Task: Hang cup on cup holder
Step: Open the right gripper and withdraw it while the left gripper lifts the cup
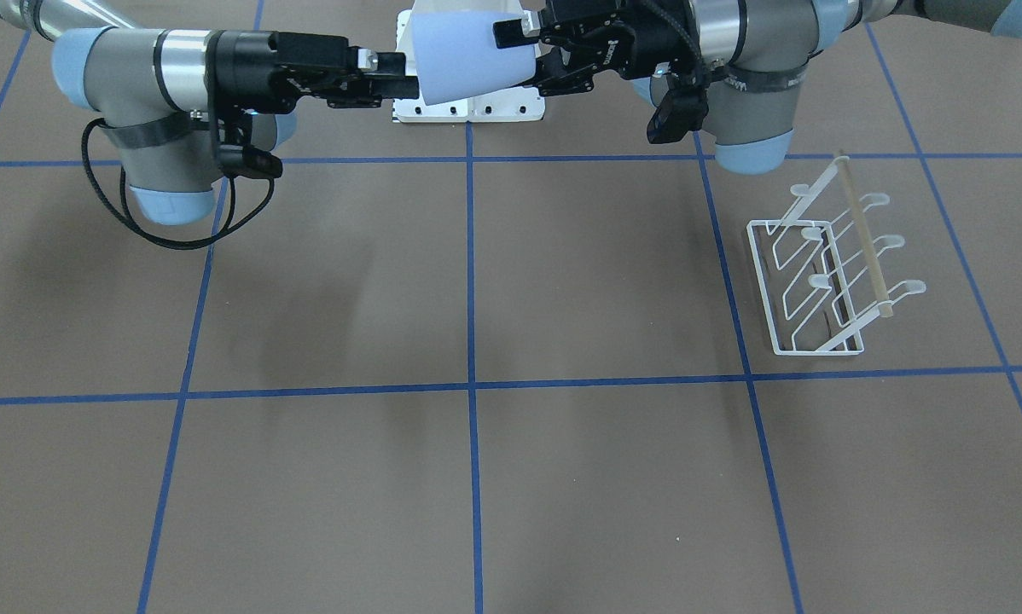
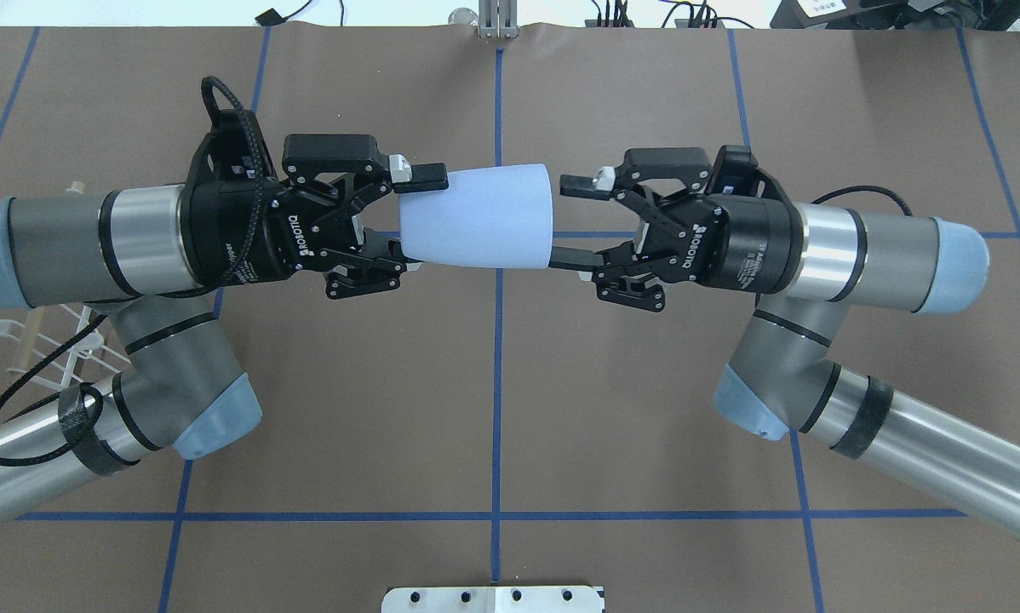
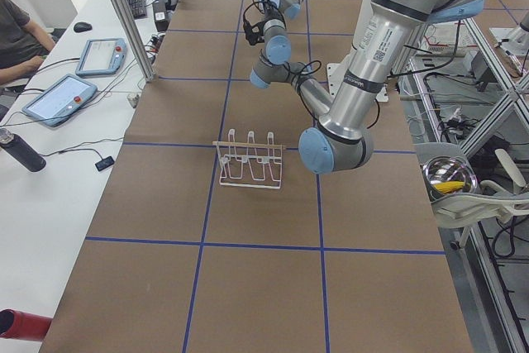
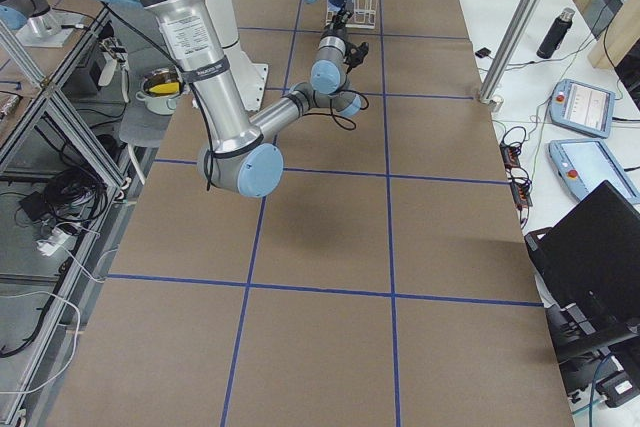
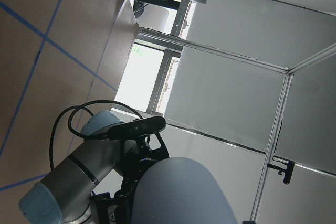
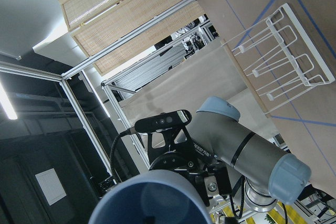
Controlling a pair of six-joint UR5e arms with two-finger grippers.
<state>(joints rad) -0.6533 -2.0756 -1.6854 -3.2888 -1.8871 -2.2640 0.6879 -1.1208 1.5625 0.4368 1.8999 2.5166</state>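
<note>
With left jaws clamped on the cup [image 2: 476,217] base, the open right jaws should back straight off its rim

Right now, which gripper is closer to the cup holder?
Left. The left gripper holds the cup by its narrow end, on the table side where the cup holder stands; the right gripper sits at its rim, farther off.

The brown, blue-taped table [image 1: 605,281] bears the cup holder [image 1: 862,234] at the robot's left and a white plate [image 1: 485,111].
</note>
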